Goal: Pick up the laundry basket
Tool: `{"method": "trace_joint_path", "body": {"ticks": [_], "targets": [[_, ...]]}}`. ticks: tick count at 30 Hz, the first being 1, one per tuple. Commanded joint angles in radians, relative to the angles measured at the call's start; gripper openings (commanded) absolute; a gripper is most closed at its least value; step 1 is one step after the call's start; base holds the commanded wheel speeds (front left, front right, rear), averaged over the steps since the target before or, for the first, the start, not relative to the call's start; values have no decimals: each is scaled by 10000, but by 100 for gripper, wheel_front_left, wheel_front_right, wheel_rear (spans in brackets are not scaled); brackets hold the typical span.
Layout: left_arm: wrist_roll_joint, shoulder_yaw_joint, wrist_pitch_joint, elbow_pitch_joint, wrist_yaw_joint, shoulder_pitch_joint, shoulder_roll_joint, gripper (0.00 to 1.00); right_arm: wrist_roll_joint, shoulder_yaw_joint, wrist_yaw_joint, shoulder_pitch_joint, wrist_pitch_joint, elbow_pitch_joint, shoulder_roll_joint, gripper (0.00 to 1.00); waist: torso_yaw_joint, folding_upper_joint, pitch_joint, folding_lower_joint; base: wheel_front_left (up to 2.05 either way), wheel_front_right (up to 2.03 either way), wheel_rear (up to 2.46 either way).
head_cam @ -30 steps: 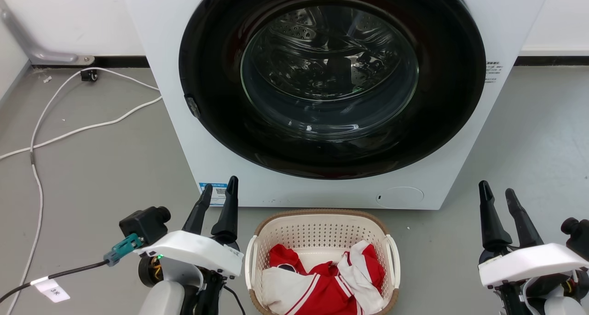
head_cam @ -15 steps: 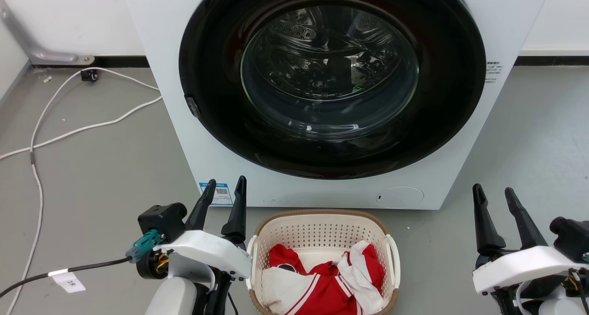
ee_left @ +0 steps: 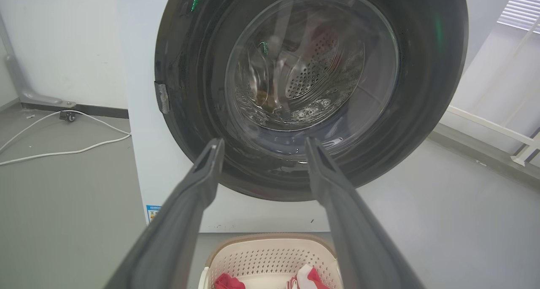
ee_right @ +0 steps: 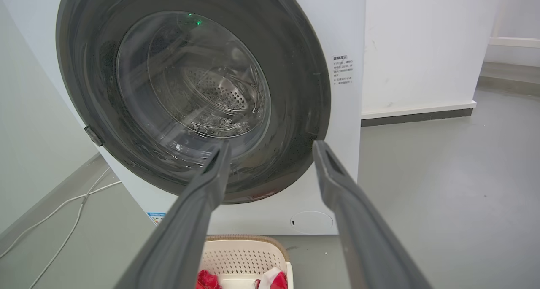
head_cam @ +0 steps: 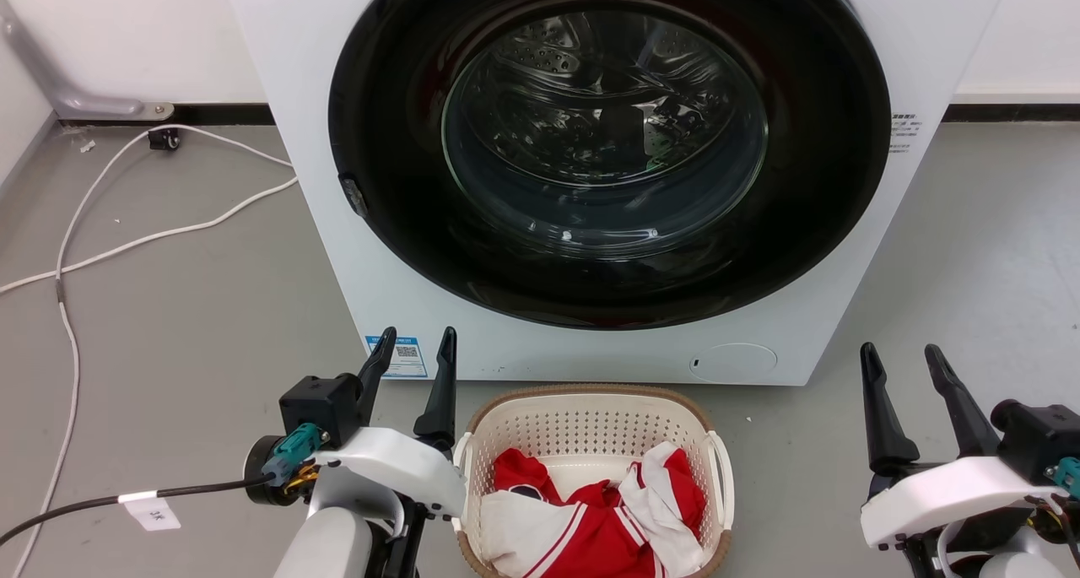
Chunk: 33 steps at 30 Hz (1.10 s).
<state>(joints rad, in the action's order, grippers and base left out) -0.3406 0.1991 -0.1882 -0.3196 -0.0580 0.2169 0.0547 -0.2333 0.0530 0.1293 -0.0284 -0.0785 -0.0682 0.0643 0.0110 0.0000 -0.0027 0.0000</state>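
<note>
— Cream plastic, brown woven-look rim: that's the laundry basket (head_cam: 582,430), standing on the floor (head_cam: 186,325) at the foot of the washing machine (head_cam: 337,249). Where does it lie from each gripper?

— Just beside the left gripper (head_cam: 418,337), on its inner side, and lower than the fingertips. The nearer finger stands close to the basket's left handle (head_cam: 458,477); I cannot tell whether they touch. From the right gripper (head_cam: 899,354) it is well apart, with bare floor between that gripper and the right handle (head_cam: 724,468).

— And the jaws?

— Both spread wide, nothing held in either. The fingers point past the basket toward the door glass (head_cam: 603,131), not down at the rim. In each wrist view the basket sits low, beneath the fingers.

— So what could go wrong from here?

— My guess is an uneven approach. The left gripper is nearly on the basket and the right one has ground to cover. If the left arrives first, it may shove a light basket sideways, away from where the right expects the handle.

— And once they grip?

— The handles look thin and smooth, so a shallow pinch could slip. A lift on one side alone would likely tip the basket and spill the red and white clothes (head_cam: 582,519). Fingers that dip forward instead of down risk knocking the machine's front, which is just beyond the fingertips.
</note>
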Motion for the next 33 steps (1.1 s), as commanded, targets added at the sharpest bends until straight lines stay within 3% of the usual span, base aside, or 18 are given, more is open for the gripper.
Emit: {"method": "trace_joint_path", "body": {"ticks": [1, 17, 33], "targets": [[242, 41, -81, 0, 35, 246, 62, 100, 272, -3, 17, 56, -26, 123, -15, 100, 0, 0, -1, 0, 0, 0, 0], [1350, -11, -408, -409, 171, 319, 46, 100, 1165, 138, 19, 203, -114, 219, -118, 100, 37, 0, -14, 0, 0, 0, 0], [2011, -70, -721, -778, 9, 411, -25, 100, 1555, 214, 12, 231, -339, 21, -146, 100, 9, 0, -31, 0, 0, 0, 0]]}}
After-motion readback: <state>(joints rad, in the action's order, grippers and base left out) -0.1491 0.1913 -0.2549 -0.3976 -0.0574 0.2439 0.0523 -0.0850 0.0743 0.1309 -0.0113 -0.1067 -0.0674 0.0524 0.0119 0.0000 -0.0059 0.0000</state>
